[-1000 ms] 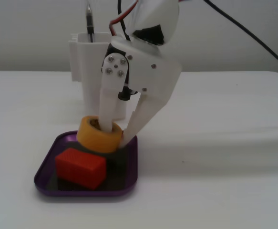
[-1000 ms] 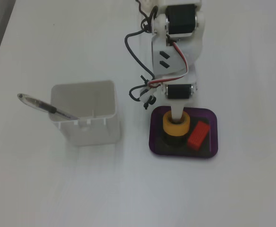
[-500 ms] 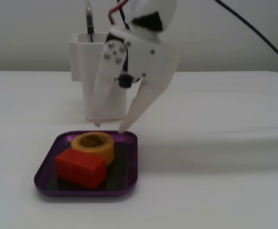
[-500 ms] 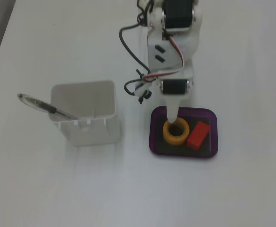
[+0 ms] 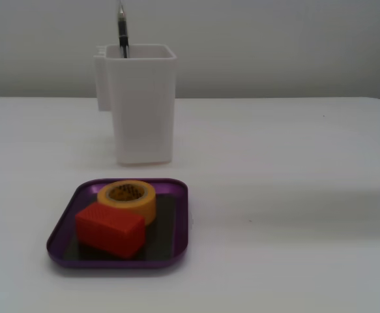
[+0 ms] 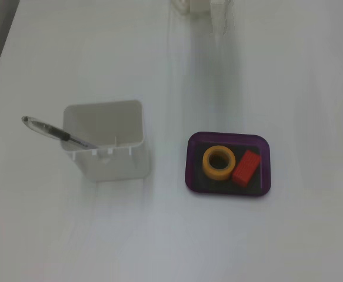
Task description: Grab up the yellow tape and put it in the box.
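The yellow tape (image 5: 130, 198) lies flat inside the purple box (image 5: 64, 225), in its far half, touching a red block (image 5: 109, 229) that sits in front of it. In the other fixed view the tape (image 6: 219, 163) lies in the left part of the box (image 6: 228, 138), with the red block (image 6: 246, 167) to its right. The gripper is mostly out of both fixed views; only its fingertips show at the top edge of one of them.
A tall white container (image 5: 141, 104) stands behind the box with a pen (image 5: 122, 29) sticking out of it. From above the container (image 6: 105, 144) is left of the box and the pen (image 6: 56, 132) leans out to the left. White table all around.
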Motion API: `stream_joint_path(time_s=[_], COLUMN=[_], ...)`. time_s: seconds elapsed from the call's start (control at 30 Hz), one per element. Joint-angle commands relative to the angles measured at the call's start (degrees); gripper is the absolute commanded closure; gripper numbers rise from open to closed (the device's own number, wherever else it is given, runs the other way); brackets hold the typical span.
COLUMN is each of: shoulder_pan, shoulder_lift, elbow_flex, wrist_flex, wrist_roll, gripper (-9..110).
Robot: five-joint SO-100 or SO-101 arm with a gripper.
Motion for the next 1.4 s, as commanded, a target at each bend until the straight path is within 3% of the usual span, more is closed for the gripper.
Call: stream_joint_path(time_s=[0.0,0.2,0.5,0.63,0.97,1.27,1.37], shoulder_pan=[0.26,0.35,0.35,0.09,0.35,0.35,0.35], shoulder_lift=[10.11,23.99,46.32,56.69,75.76,78.75,78.75], elbow_flex=[9.14,33.93,69.35,81.39,97.91,100.2,100.2], wrist_flex=[0.97,-0.97,-22.76,-26.72,-25.14,-21.71,-21.62], wrist_roll=[0.18,0.18,0.0,-0.26,-0.09,0.26,0.26], gripper=[93,93,93,93,93,93,99])
